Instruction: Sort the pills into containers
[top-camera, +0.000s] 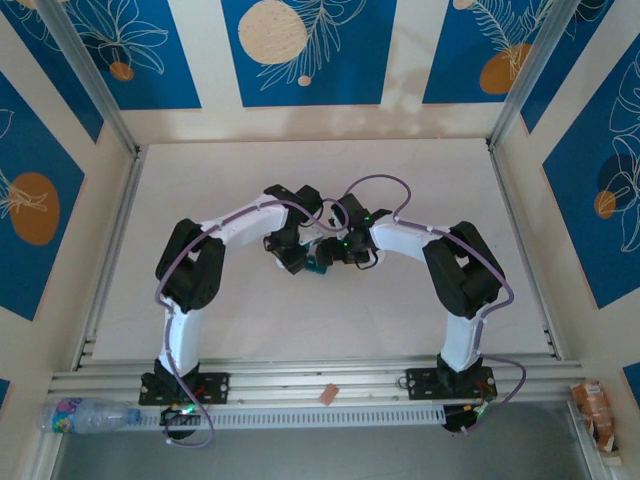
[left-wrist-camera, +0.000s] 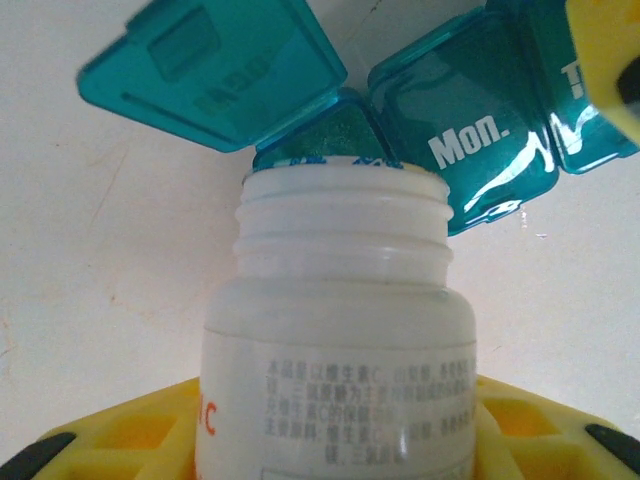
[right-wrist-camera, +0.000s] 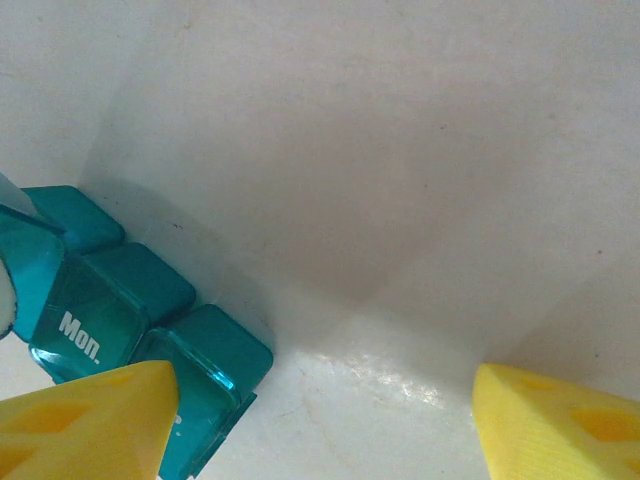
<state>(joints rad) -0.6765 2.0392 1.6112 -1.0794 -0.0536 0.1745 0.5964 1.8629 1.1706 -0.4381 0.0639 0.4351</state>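
My left gripper (left-wrist-camera: 335, 425) is shut on a small white bottle (left-wrist-camera: 340, 330) with orange print. The bottle has no cap, and its mouth is tipped against the open first compartment of the teal pill box (left-wrist-camera: 470, 140). That compartment's lid (left-wrist-camera: 215, 75) stands up, while the "Mon." compartment is closed. No pills are visible. My right gripper (right-wrist-camera: 325, 420) is open, with its left finger (right-wrist-camera: 90, 420) over the far end of the pill box (right-wrist-camera: 120, 300). In the top view both grippers (top-camera: 292, 255) (top-camera: 345, 250) meet over the pill box (top-camera: 318, 264) at mid-table.
A plastic water bottle (top-camera: 90, 413) lies by the left arm's base, off the white table (top-camera: 250, 330). A snack packet (top-camera: 596, 405) sits at the near right corner. Patterned walls close in the table on three sides.
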